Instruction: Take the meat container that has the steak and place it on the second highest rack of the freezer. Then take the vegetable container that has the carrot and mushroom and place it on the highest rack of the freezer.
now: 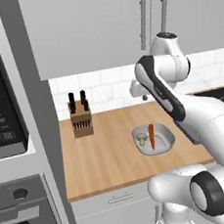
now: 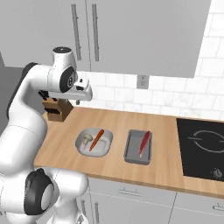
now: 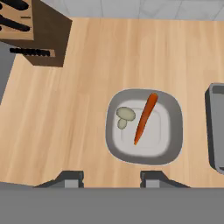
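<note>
Gripper (image 3: 111, 177) poised above the bench (image 3: 65, 131), jaws parted, nothing between them; finger tips at lower centre of the hand view, just below the vegetable container (image 3: 168, 131).

Vegetable container: pale, rounded corners, resting on the bench at centre of the hand view. Carrot (image 3: 145, 117) inside, long axis running from upper right to lower left of that frame, thick end upper right, tip lower left. Mushroom (image 3: 125, 114) just beside the carrot, on its left.

Meat container (image 2: 131, 151): dark-grey, rectangular, at centre of the right base view, near the vegetable container (image 2: 83, 146) and to its right. Steak (image 2: 144, 143) inside, long axis lengthwise along the tray.

Knife block (image 1: 80, 118) at upper left of the bench in the left base view. Cooktop (image 2: 203, 146) at right edge of the right base view.
</note>
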Robot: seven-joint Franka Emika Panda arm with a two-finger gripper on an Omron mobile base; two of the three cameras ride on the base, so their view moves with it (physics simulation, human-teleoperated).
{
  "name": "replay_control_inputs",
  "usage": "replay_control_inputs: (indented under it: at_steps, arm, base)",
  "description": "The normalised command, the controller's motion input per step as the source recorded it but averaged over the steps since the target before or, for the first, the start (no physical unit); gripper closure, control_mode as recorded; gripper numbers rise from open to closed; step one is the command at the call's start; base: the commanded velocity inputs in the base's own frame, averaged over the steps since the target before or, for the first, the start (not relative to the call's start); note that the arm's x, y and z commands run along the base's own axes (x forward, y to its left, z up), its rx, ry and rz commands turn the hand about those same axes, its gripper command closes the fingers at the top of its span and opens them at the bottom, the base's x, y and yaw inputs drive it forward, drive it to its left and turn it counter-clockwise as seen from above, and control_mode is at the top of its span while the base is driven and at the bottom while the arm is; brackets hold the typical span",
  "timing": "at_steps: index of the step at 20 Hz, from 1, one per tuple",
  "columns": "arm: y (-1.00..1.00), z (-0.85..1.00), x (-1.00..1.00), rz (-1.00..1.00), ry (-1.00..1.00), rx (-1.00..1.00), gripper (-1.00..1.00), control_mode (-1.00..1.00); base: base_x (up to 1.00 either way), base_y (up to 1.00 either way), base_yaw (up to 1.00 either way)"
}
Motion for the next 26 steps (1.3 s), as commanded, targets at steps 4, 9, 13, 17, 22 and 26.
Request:
replay_control_inputs:
  at_steps: [4,9,13,17,22,26]
  arm:
    - [-0.22,0.0,-0.32,0.0,-0.01,0.05,-1.0,-1.0]
    - [-0.58,-0.13,-0.59,-0.05,-0.05,0.18,-1.0,-1.0]
    - [-0.27,-0.33,-0.54,-0.28,-0.16,0.16,-1.0,-1.0]
    - [-0.1,-0.38,-0.35,-0.44,-0.11,0.14,-1.0,-1.0]
    - [-0.26,-0.41,0.0,-0.64,0.01,0.04,-1.0,-1.0]
    - [-0.64,-0.45,0.0,-0.53,0.05,0.05,-1.0,-1.0]
  base:
    - [0.0,0.0,0.0]
    - [0.0,0.0,0.0]
    - [0.0,0.0,0.0]
    - [0.0,0.0,0.0]
    - [0.0,0.0,0.0]
    - [0.0,0.0,0.0]
